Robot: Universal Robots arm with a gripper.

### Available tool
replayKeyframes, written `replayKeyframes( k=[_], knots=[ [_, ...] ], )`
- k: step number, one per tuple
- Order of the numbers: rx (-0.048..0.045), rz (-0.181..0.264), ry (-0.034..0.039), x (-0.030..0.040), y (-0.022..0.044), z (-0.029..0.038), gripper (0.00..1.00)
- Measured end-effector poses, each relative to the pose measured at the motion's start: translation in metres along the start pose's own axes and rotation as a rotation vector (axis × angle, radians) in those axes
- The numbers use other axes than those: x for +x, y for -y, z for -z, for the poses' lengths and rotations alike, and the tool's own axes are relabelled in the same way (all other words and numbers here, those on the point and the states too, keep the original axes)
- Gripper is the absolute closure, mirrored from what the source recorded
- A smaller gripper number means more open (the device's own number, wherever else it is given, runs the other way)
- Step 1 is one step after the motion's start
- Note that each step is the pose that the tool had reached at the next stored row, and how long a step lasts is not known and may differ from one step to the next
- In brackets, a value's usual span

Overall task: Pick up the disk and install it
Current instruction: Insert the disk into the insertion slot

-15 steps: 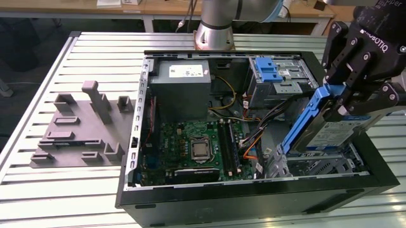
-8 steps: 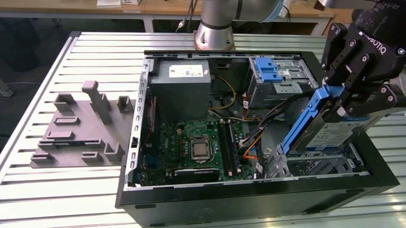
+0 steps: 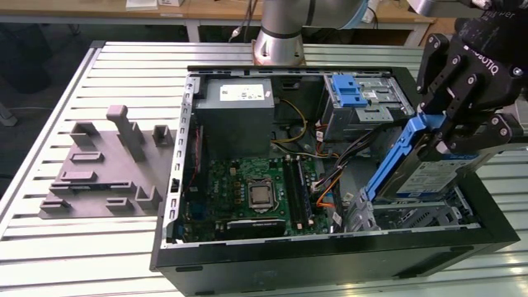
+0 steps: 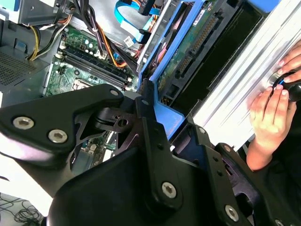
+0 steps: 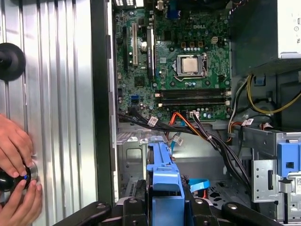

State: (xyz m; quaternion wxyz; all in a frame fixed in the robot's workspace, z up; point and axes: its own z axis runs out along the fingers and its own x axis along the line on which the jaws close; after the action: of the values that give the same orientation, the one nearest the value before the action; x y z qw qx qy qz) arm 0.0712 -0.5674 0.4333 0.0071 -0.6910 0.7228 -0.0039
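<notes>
A slatted metal counter (image 3: 49, 247) is noted. An open computer case (image 3: 330, 266) and a grey moulded fixture (image 3: 103, 173) are set directly upon it, side by side.

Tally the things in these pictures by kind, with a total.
disk: 1, in the gripper
bare blue caddy: 1
computer case: 1
grey fixture: 1
hands: 2
Total: 6

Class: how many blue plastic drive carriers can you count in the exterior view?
2. One frames the disk gripped by the pincer at the exterior view's right; the other blue carrier sits in a drive bay near the arm's base. More may be hidden.
</notes>
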Motion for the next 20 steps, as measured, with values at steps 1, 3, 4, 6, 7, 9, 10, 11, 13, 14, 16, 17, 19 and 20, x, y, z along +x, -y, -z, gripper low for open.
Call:
replayKeyframes(
  k=[1, 3, 4, 6, 7, 9, 10, 11, 13, 14, 16, 17, 19, 20],
  knots=[
    [0.0000, 0.000, 0.0000, 0.0000, 0.0000, -0.0006, 0.64],
    [0.0000, 0.000, -0.0001, 0.0000, 0.0000, -0.0019, 0.64],
    [0.0000, 0.000, 0.0000, 0.0000, 0.0000, -0.0025, 0.64],
    [0.0000, 0.000, 0.0000, 0.0000, -0.0001, -0.0039, 0.64],
    [0.0000, 0.000, 0.0000, 0.0000, -0.0001, -0.0046, 0.64],
    [0.0000, 0.000, 0.0000, 0.0001, -0.0001, -0.0061, 0.64],
    [0.0000, 0.000, -0.0001, 0.0001, -0.0001, -0.0069, 0.64],
    [0.0000, 0.000, -0.0001, 0.0001, -0.0001, -0.0077, 0.64],
    [0.0000, 0.000, 0.0001, 0.0002, -0.0001, -0.0093, 0.64],
    [0.0000, 0.000, 0.0001, 0.0002, -0.0002, -0.0102, 0.64],
    [0.0000, 0.000, -0.0001, 0.0003, -0.0002, -0.0116, 0.64],
    [0.0000, 0.000, 0.0000, 0.0003, -0.0002, -0.0123, 0.64],
    [0.0000, 0.000, -0.0001, 0.0003, -0.0002, -0.0136, 0.64],
    [0.0000, 0.000, -0.0001, 0.0003, -0.0002, -0.0143, 0.64]
  ],
)
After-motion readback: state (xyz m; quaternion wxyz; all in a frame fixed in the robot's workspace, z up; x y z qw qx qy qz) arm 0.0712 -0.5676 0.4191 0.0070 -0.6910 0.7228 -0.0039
